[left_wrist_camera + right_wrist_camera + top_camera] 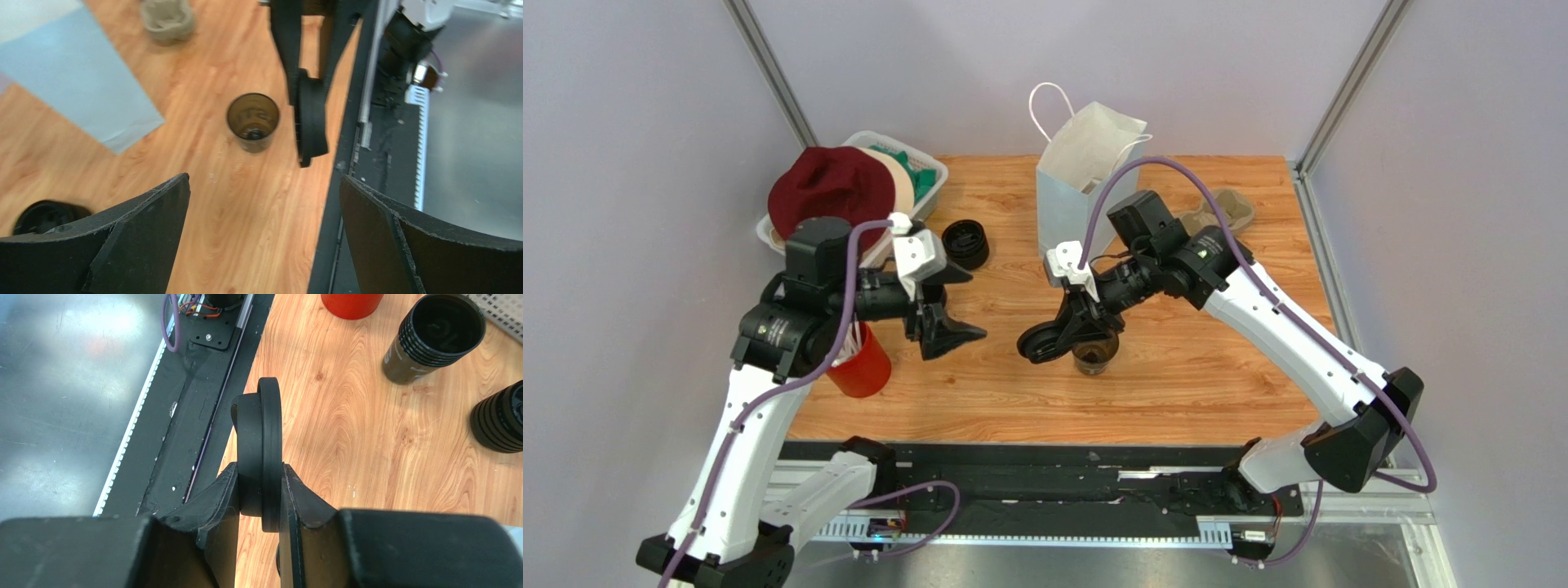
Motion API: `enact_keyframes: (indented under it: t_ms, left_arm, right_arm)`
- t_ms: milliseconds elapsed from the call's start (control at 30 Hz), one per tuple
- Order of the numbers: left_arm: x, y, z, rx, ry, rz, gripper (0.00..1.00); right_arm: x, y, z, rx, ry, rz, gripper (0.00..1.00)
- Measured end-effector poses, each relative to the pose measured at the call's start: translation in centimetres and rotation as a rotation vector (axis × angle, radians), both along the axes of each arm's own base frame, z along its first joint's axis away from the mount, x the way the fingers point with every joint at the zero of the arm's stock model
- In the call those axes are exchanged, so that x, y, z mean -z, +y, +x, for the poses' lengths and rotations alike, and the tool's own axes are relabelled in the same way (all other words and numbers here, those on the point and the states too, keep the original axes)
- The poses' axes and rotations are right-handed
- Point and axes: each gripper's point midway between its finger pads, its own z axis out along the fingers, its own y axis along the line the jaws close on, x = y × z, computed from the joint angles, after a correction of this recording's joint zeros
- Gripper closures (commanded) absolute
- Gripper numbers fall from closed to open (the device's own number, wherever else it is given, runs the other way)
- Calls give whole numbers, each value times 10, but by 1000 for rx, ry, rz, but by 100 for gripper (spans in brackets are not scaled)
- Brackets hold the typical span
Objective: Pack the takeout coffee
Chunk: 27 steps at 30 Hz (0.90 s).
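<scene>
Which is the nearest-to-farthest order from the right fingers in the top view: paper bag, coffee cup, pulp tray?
1. coffee cup, front centre, right beside them
2. paper bag, behind, back centre
3. pulp tray, back right corner

Top external: high behind the near edge, looking down on the whole bench (1185, 392). Left wrist: close, facing its right edge. Right wrist: close, facing left. Top and left-wrist views share the takeout coffee (253, 121).

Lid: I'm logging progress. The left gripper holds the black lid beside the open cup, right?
No, the right gripper holds the black lid, clamped edge-on in the right wrist view. The left gripper is open and empty. The cup does stand open beside the lid.
</scene>
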Motion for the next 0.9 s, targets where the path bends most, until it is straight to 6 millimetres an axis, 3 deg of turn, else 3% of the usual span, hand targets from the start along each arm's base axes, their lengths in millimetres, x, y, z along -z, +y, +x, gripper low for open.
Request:
enact_keyframes:
  t_ms: [133,333,533,900]
  left_arm:
    - [24,-20,-9,91,72,37,1]
    - [48,-38,-1,133,156,85,1]
    - [60,-51,6,153,196,105,1]
    - [66,-65,-3,207,207,122,1]
  right_arm:
    - [5,2,3,1,2,-2,88]
    - [15,6,5,5,18,-10,88]
    - [24,10,-2,-15,21,-23,89]
    - [25,14,-2,-18,19,-24,89]
